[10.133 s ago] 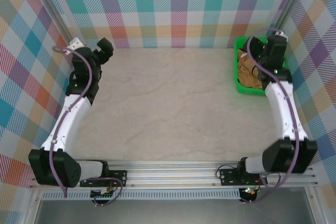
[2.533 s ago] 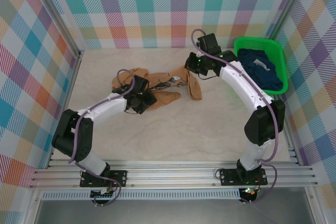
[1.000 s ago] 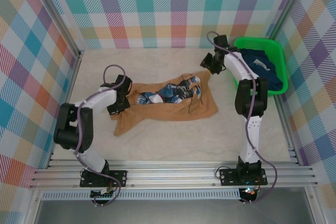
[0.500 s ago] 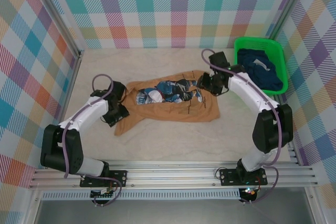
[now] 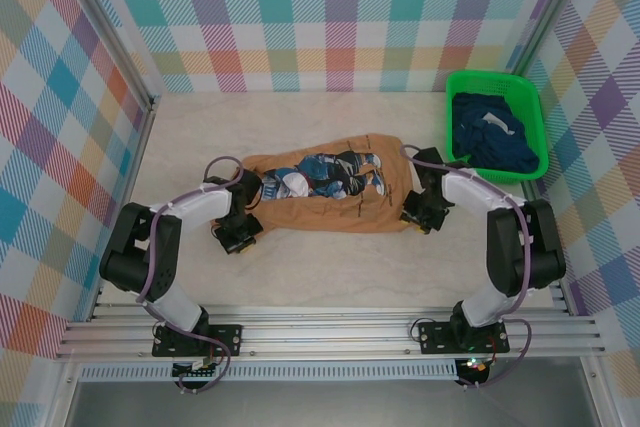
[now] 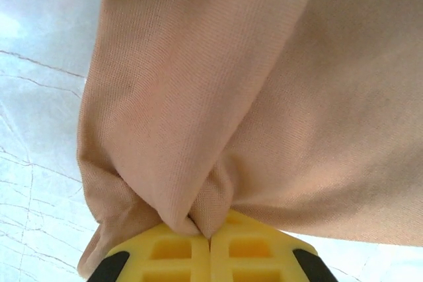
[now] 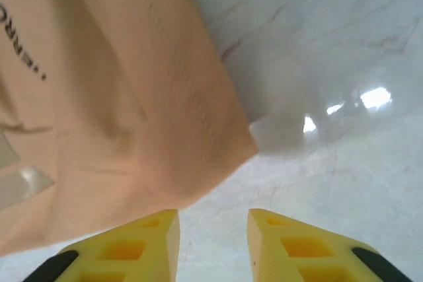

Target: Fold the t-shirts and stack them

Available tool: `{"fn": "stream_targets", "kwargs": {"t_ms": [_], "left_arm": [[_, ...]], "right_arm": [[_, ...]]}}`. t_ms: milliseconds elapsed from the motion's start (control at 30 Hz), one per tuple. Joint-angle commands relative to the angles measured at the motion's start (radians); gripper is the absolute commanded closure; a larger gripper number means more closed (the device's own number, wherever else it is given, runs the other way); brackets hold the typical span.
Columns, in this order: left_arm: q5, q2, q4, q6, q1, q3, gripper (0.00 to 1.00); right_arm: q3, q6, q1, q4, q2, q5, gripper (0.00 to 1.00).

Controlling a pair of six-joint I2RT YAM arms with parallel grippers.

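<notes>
The tan-orange t-shirt (image 5: 330, 209) lay lengthwise between the arms, its left end pinched by the left end effector (image 6: 210, 239), its right corner just ahead of the spread right end effector (image 7: 211, 222).

It was a robot test cell in a lab: a pale marble-look desk (image 5: 330, 267) boxed in by bright plaid panels (image 5: 300, 17) on aluminium posts (image 5: 100, 22), with a left arm (image 5: 190, 209) and a right arm (image 5: 490, 202) bolted to a metal rail (image 5: 330, 332).
</notes>
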Motion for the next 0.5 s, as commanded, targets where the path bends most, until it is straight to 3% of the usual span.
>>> {"fn": "stream_targets", "kwargs": {"t_ms": [0,67,233,467], "left_arm": [[-0.026,-0.037,-0.002,0.002,-0.016,-0.017,1.0],[-0.01,-0.067,-0.009,0.006,-0.016,-0.015,1.0],[0.066,-0.143,-0.019,0.005,-0.02,-0.017,1.0],[0.121,-0.217,-0.067,0.006,-0.02,-0.01,1.0]], "right_arm": [[0.026,0.022,-0.001,0.024,0.034,0.008,0.72],[0.013,0.021,-0.002,0.056,0.038,0.024,0.76],[0.057,-0.012,-0.011,0.057,0.096,0.046,0.99],[0.101,-0.043,-0.01,-0.061,-0.047,0.08,1.0]]}}
